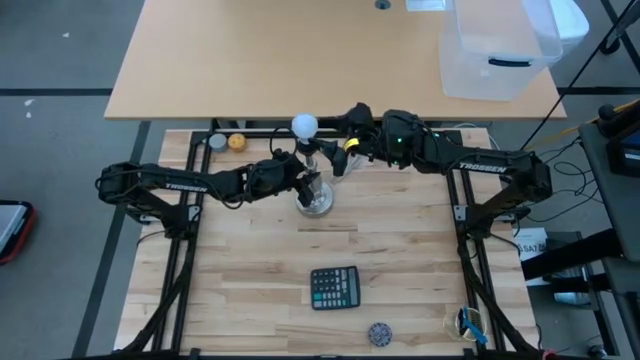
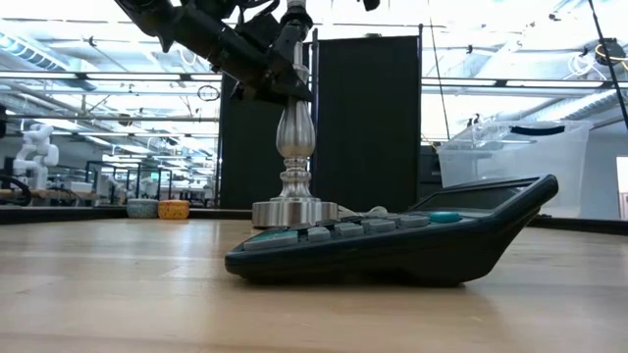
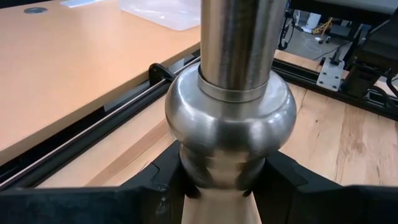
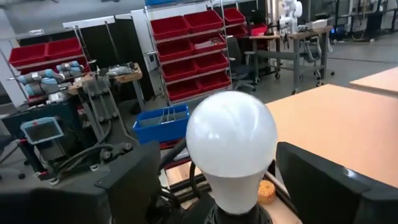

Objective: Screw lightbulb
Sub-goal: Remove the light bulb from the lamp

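Note:
The white lightbulb stands upright with its lower end in the dark socket on top of the silver stand. The stand is upright, its round base on the table. My left gripper comes from the table's left and is shut on the stand's stem. My right gripper comes level from the right and is open. Its fingers stand on either side of the bulb with a gap to each, touching nothing. My left gripper pinches the stand's stem at the narrow neck just under the round bulge, between its two fingers. The fingers come slanting slightly down from the table's left and lie across the stem. The stand stays upright with its base on the table.
A dark calculator lies near the front, with a small dark round thing beyond it toward the near edge. An orange short cylinder lies at the far left. A clear plastic bin sits on the far table.

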